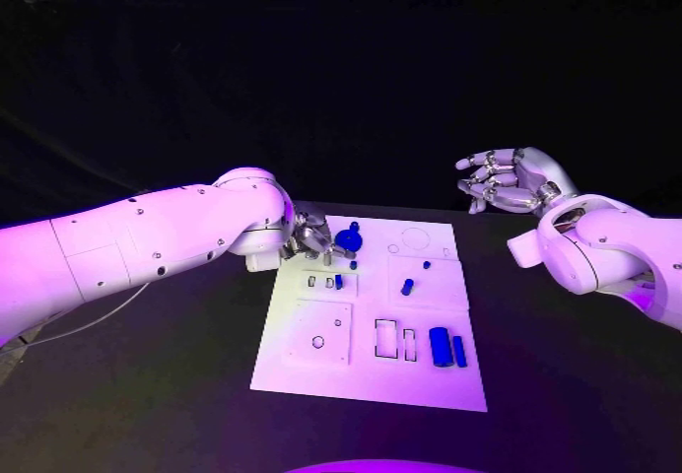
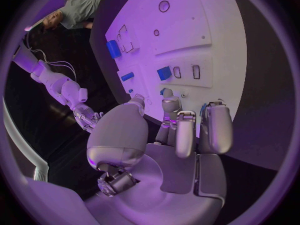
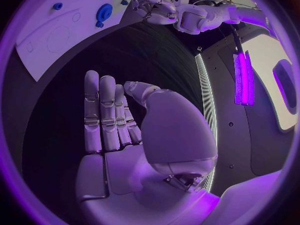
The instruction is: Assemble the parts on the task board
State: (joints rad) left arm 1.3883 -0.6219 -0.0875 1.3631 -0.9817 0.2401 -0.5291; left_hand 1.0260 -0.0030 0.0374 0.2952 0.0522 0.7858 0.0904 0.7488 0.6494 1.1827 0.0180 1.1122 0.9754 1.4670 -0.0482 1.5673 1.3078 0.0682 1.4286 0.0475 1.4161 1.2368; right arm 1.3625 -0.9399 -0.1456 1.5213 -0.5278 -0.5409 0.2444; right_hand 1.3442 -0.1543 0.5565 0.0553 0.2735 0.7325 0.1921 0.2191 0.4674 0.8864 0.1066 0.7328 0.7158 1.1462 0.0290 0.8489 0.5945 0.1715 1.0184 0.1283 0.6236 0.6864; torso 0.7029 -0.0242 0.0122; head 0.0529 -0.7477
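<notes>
The white task board (image 1: 373, 367) lies in the middle of the black table. A round blue part (image 1: 348, 237) stands near its far left corner. My left hand (image 1: 315, 244) hovers right beside that part at the board's left edge, fingers (image 2: 185, 130) apart and pointing down at the board (image 2: 219, 45), with nothing seen between them. Small blue parts (image 1: 408, 287) are scattered mid-board, and two longer blue parts (image 1: 447, 348) lie near the right edge. My right hand (image 1: 505, 179) is raised beyond the board's far right corner, its fingers (image 3: 103, 115) side by side, holding nothing.
Outlined slots and holes (image 1: 386, 337) mark the board's near half. The right wrist view shows the left hand (image 3: 153, 7) next to the round blue part (image 3: 103, 11). Bare black table (image 1: 157, 374) lies on both sides of the board.
</notes>
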